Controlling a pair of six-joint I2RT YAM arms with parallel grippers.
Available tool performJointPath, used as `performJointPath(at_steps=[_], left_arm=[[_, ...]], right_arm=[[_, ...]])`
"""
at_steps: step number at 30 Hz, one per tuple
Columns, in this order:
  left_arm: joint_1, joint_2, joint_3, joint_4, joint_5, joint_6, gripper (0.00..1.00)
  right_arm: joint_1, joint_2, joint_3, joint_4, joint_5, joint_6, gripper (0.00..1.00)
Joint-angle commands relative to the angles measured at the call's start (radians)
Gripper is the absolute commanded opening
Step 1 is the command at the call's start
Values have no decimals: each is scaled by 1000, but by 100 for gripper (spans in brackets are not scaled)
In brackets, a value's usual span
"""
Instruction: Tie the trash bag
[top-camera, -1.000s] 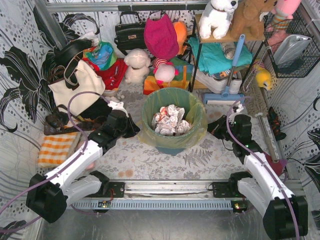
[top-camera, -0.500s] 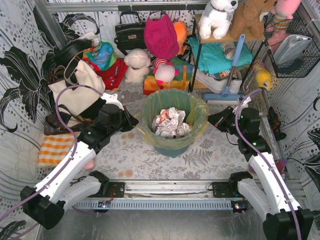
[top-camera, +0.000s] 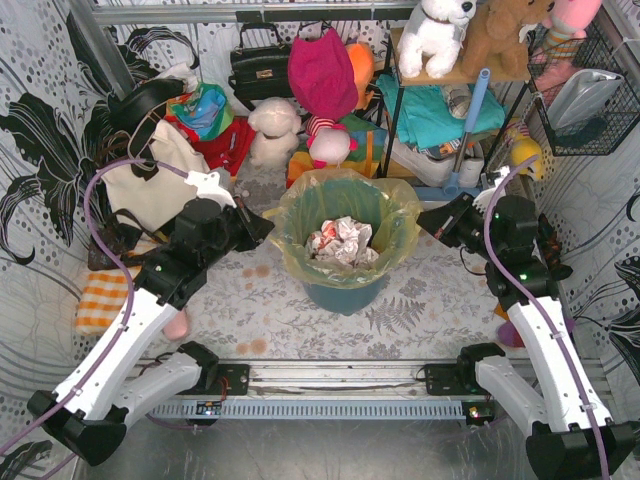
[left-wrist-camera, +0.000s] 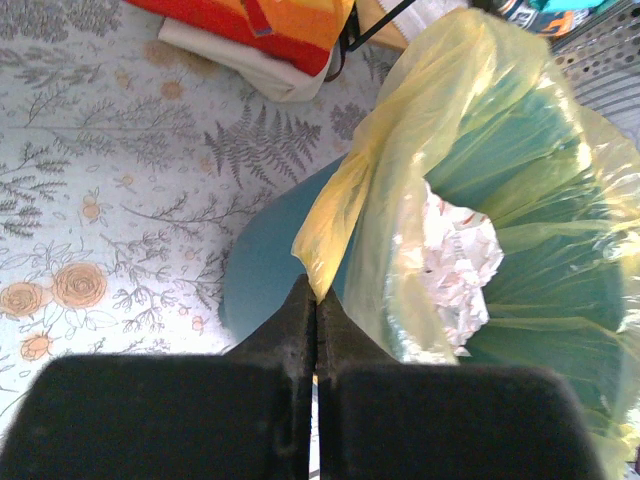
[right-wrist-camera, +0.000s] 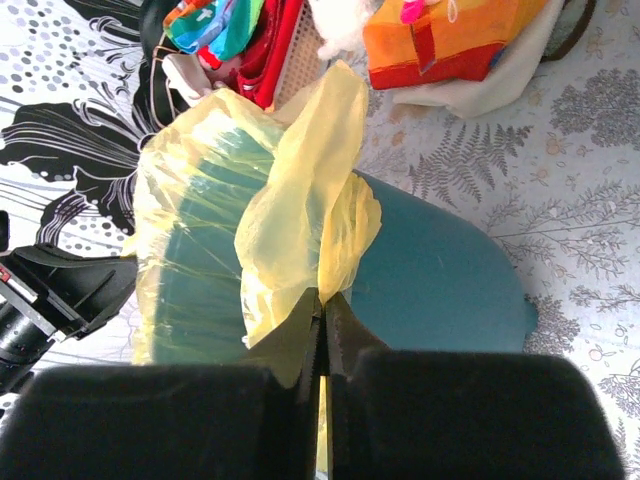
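The left hand (top-camera: 262, 226) is clamped shut on a fold of the trash bag (top-camera: 300, 200), right at its fingertips. The right hand (top-camera: 434, 222) pinches the opposite rim likewise. Between both hands the bag sits in the teal bin (top-camera: 340, 296), crumpled paper (top-camera: 342, 240) inside.

Your trash bag (top-camera: 392, 225) is a translucent yellow-green, and the bin (top-camera: 343, 297) it lines is solid teal. Inside the bin, the crumpled paper (top-camera: 340, 242) is white with red flecks. Under the bin, the table cover (top-camera: 410, 320) is pale grey, printed with grey ferns and small orange flowers. On the left arm's side of the bin you have a cloth (top-camera: 105, 295) checked orange and white, and a cream tote (top-camera: 150, 185) with black straps. Your left gripper (top-camera: 262, 228) and right gripper (top-camera: 430, 222) are black.
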Motion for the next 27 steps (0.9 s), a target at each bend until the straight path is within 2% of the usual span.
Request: performJointPath(at_steps=[1,12,20,27], left_arm=[[5,-6,71,-10,13,29,0],[5,26,161,15,50,45,0],[5,106,237,56,37,69,0],[5,176,202,6,95,68,0]], right_arm=[[-3,12,91,-26,-32,-35,0],[-3,77,145,92,-116,45,0],[-3,196,208,204,-171,76,0],[-1,180,95,190,-186,91,0]])
